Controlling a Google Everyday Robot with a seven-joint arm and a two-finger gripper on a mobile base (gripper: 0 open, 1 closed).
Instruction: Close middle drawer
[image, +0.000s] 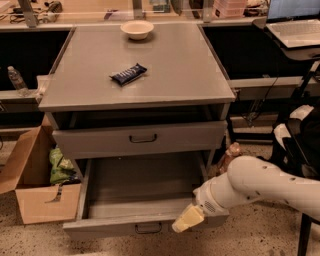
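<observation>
The middle drawer (107, 226) is the wide grey drawer with a low front panel and a small dark loop handle (148, 228). It is pulled far out at the bottom of the grey cabinet (145, 70), and its plain grey tray is empty. My gripper (187, 219) is at the end of a white arm coming in from the right. Its yellowish fingers are wide apart and hold nothing. It is at the right part of the drawer's front panel, just right of the handle.
The drawer above (100, 142), with a taller front, sticks out slightly. A dark snack bar (128, 74) and a white bowl (137, 29) lie on the cabinet top. An open cardboard box (37, 195) stands at the left. A chair base (300, 130) is at the right.
</observation>
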